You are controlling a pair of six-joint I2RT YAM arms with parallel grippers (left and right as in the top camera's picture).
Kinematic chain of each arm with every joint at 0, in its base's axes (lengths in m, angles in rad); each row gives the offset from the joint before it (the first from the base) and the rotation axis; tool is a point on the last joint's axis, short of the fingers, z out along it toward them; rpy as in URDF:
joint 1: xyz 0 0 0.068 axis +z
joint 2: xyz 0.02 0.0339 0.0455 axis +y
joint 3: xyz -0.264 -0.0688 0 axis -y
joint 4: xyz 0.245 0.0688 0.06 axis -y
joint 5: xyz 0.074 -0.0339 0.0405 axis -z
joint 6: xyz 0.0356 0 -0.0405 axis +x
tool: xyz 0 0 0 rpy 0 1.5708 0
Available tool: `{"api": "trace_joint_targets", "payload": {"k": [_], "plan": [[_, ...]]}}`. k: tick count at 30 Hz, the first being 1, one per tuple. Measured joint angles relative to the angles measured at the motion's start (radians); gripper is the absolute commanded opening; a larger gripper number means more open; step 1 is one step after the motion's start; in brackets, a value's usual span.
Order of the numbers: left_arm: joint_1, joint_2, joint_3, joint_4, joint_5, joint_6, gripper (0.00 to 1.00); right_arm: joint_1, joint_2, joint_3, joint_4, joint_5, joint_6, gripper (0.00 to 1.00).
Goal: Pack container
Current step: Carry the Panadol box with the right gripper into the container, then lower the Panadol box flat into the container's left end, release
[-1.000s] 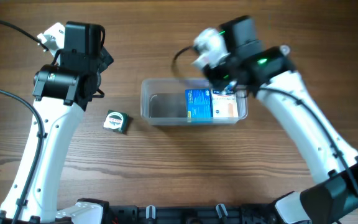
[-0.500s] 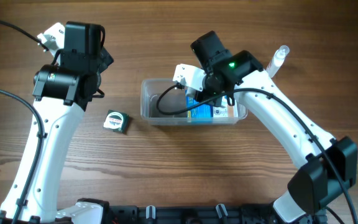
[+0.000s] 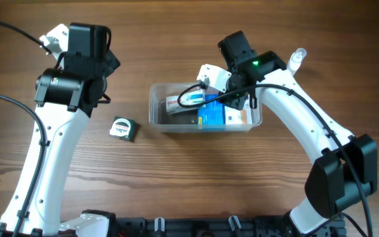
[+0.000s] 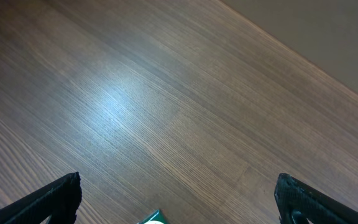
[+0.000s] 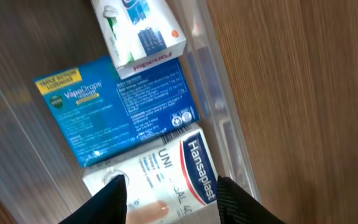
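**Three boxes in the tub, both grippers empty**

From overhead, the container (image 3: 155, 110) sits mid-surface between the two arms. A small green box lies on the wood to its left, and a small clear bottle (image 3: 296, 59) stands beyond the right arm.

Only the right wrist view shows the contents clearly: a white-and-red box (image 5: 138, 31), a blue box (image 5: 117, 106) and a plaster box (image 5: 160, 168) lie side by side, with the white-and-red one tilted. The right gripper (image 5: 173, 202) hangs over the plaster box, partly open and holding nothing.

The left wrist view shows what the overhead hides: the left gripper (image 4: 178, 186) is spread wide and empty over the bare surface (image 4: 166, 93).
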Motion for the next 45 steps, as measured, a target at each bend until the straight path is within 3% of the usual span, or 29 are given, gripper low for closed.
{"api": "trace_joint_targets", "payload": {"k": [5, 13, 16, 18, 21, 26, 34, 39, 45], "plan": [[0.0, 0.0, 0.0, 0.0, 0.0, 0.0, 1.0, 0.008, 0.0, 0.0, 0.06, -0.183, 0.079, 0.47], [0.0, 0.0, 0.0, 0.0, 0.0, 0.0, 1.0, 0.131, 0.0, -0.001, 0.158, -0.255, 0.16, 0.46], [0.0, 0.0, 0.0, 0.001, 0.0, 0.0, 1.0, 0.163, 0.0, -0.001, 0.189, -0.265, 0.184, 0.3], [0.0, 0.0, 0.0, 0.0, 0.0, 0.0, 1.0, 0.169, 0.0, -0.001, 0.196, -0.268, 0.222, 0.05], [0.0, 0.0, 0.0, 0.0, 0.0, 0.0, 1.0, 0.169, 0.002, -0.001, 0.219, -0.228, 0.324, 0.04], [0.0, 0.0, 0.0, 0.001, 0.0, 0.0, 1.0, 0.169, 0.037, -0.001, 0.223, -0.071, 0.653, 0.04], [0.0, 0.0, 0.0, 0.001, 0.0, 0.0, 1.0, 0.169, 0.058, -0.002, 0.119, 0.134, 1.011, 0.04], [0.0, 0.0, 0.0, 0.001, 0.0, 0.0, 1.0, 0.169, 0.058, -0.032, 0.128, 0.156, 1.158, 0.04], [0.0, 0.0, 0.0, 0.0, 0.0, 0.0, 1.0, 0.169, 0.063, -0.072, 0.152, 0.159, 1.197, 0.04]]}}
